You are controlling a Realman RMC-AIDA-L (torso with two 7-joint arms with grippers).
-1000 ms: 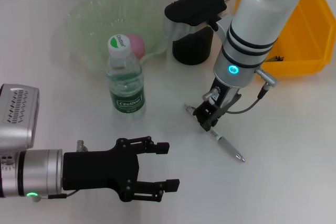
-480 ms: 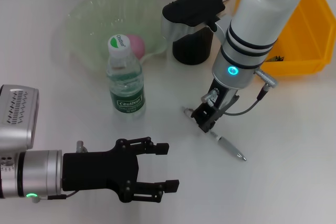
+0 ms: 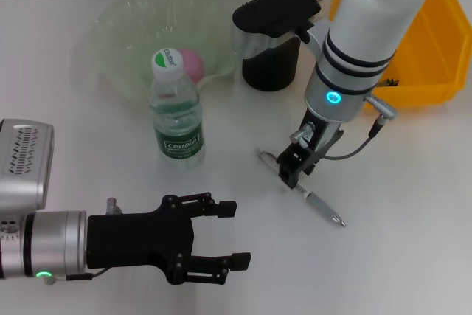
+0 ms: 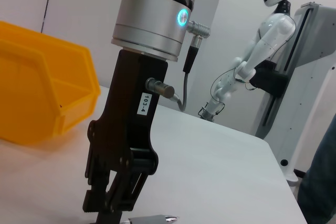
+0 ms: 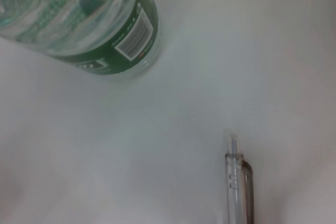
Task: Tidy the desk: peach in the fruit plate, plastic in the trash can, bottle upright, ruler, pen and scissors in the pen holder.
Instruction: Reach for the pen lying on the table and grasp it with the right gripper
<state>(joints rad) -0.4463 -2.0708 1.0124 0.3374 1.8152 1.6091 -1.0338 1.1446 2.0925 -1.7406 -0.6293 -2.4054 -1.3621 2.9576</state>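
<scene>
Near the middle of the bench (image 3: 413, 204), I have the right end effector (image 3: 289, 173) down over the pen (image 3: 302, 189), its black fingers pointing at the white surface. From the head view and the left wrist view they look drawn close together around the barrel's upper part, but I cannot tell whether they actually grip it. The pen lies flat and slanted, a slim clear plastic barrel with a silvery tip pointing toward the near right corner; my right wrist view shows its translucent clip end (image 5: 237, 182) resting on the smooth matte top.

Just toward the left of it the bottle (image 3: 175, 113) stands upright, clear ribbed plastic with a green label and a white-and-green cap. Behind that, toward the far edge, sits the fruit plate (image 3: 118, 27), a pale green translucent bowl with a wavy rim, and the pink peach (image 3: 192, 63) lies inside it. Beside the plate is the pen holder (image 3: 269, 53), a dark round cup, partly covered by the arm's black housing. A glossy yellow bin (image 3: 435, 42) occupies the far right corner.

My left end effector (image 3: 221, 234) hovers at the near left edge, its black jaws spread apart with nothing between them.
</scene>
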